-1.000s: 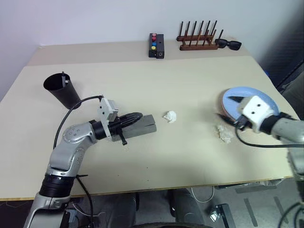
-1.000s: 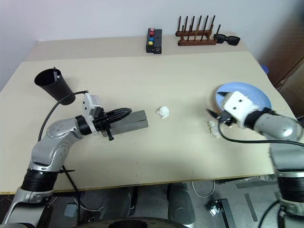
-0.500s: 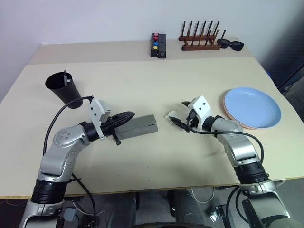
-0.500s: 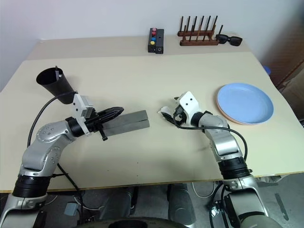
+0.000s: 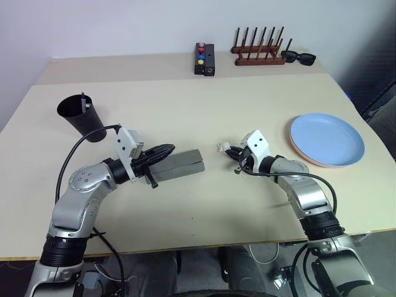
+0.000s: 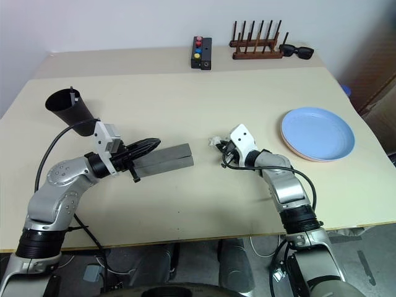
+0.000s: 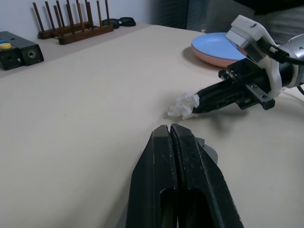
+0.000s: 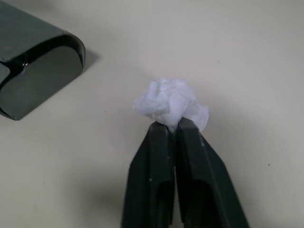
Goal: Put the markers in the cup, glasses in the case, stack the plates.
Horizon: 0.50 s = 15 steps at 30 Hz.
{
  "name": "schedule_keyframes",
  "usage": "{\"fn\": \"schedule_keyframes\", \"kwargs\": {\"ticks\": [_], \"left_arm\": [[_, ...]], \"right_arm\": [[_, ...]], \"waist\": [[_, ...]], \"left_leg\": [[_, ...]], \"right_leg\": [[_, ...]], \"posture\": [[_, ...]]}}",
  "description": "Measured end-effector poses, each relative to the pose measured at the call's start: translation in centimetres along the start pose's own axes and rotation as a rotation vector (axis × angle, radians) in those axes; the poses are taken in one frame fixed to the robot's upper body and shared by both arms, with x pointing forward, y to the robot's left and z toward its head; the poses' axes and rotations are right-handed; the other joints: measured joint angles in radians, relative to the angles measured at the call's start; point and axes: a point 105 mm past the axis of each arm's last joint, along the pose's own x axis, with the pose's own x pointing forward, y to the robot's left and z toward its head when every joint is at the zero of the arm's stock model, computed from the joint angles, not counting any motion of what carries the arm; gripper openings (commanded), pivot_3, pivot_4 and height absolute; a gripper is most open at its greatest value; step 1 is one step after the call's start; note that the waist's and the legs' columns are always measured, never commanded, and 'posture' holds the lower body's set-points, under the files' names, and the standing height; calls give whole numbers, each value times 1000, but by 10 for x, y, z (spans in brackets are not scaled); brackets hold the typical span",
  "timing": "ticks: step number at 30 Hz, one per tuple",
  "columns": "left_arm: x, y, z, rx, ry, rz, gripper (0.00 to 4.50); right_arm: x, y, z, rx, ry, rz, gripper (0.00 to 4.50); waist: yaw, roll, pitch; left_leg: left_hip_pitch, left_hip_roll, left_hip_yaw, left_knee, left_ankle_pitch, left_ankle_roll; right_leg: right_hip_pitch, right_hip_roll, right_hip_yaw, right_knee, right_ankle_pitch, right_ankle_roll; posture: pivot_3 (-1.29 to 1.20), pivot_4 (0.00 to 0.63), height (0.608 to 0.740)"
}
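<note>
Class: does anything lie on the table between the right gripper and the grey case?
Yes: a crumpled white paper wad sits at the right gripper's shut fingertips, on the side toward the case. Beyond it, only bare table reaches the case, whose far end lies under the shut left gripper.

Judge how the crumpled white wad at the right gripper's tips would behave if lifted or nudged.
The white wad looks like crumpled tissue, so probably very light and soft, deforming rather than resisting. Pinched at its edge by the shut right gripper, it may tear or slip free. Nudged, it would likely skid, not roll.
</note>
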Motion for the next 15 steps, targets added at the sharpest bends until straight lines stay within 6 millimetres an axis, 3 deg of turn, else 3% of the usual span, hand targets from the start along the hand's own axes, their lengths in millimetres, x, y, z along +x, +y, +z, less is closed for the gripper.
{"fn": "schedule_keyframes", "kwargs": {"ticks": [2,4,9,12,15], "left_arm": [[1,0,1,2,-3,-2,0],[1,0,1,1,-2,-2,0],[3,-1,1,-4,-5,-11,0],[10,-7,2,-10,-15,-40,0],[14,-8,1,-19,-20,-54,0]], "right_arm": [[-9,-11,11,-27,-21,-42,40],[-27,-35,23,-70,-28,-131,40],[-88,-103,37,-165,33,-410,40],[-122,-133,23,-164,118,-565,40],[-140,-140,-11,-118,230,-617,40]], "waist": [[2,0,0],[6,0,0],[5,0,0],[3,0,0],[0,0,0]], "left_leg": [[0,0,0,0,0,0],[-1,0,0,1,0,0],[-1,0,0,0,0,0],[-1,0,1,0,0,0],[0,0,1,0,0,0]], "right_leg": [[0,0,0,0,0,0],[0,0,0,0,0,-1],[0,0,0,-1,-1,-1],[0,0,0,-1,-1,-1],[0,0,0,-1,-1,-1]], "posture": [[0,150,734],[0,150,734],[0,150,734],[0,150,734],[0,150,734]]}}
